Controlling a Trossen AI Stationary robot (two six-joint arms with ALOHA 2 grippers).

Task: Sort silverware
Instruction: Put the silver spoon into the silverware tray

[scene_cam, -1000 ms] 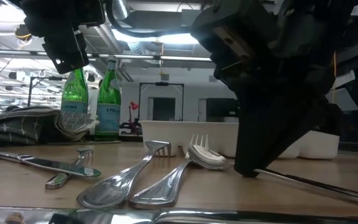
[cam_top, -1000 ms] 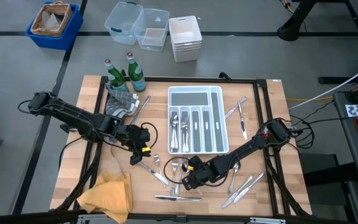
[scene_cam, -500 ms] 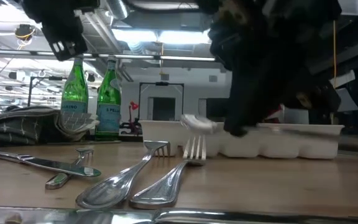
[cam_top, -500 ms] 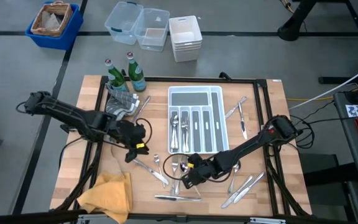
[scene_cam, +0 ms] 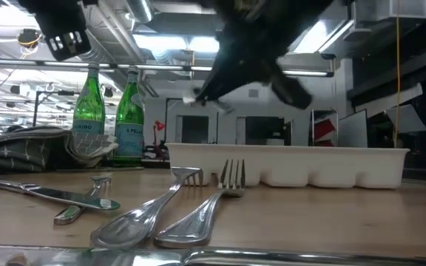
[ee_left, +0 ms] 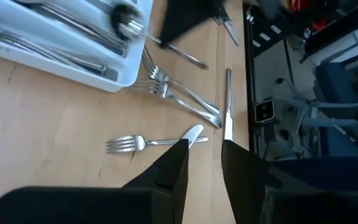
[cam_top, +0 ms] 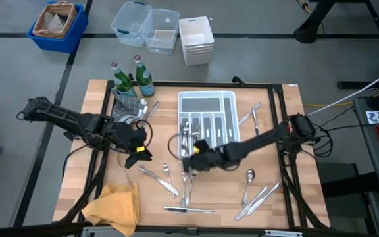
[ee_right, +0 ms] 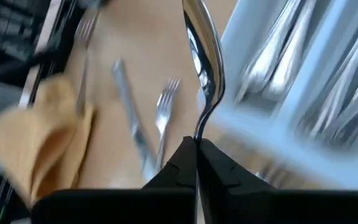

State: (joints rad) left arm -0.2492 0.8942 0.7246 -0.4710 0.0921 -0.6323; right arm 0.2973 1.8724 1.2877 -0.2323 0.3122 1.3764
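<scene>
Nearest the front edge of the desk (cam_top: 97, 141) there's loose silverware lying flat: a knife (cam_top: 188, 210) along the edge, more knives (cam_top: 260, 197) at the right corner, a spoon (cam_top: 249, 178) just behind them, and a couple of forks (cam_top: 188, 187) in the middle next to a yellow cloth (cam_top: 114, 205).

A bit further in, the right gripper (cam_top: 191, 150) is pinched shut on a spoon (ee_right: 202, 62), holding it by the neck just below the bowl, so the bowl sticks straight out ahead of the fingers. It's up off the desk, right at the near-left corner of the white cutlery tray (cam_top: 232, 125). The tray slots run front to back, so I'd guess the spoon's long axis needs lining up with them before the drop.

The left gripper (cam_top: 137, 153) hovers left of that, jaws slightly parted, nothing in them.

Behind it all, two green bottles (cam_top: 131, 80).
</scene>
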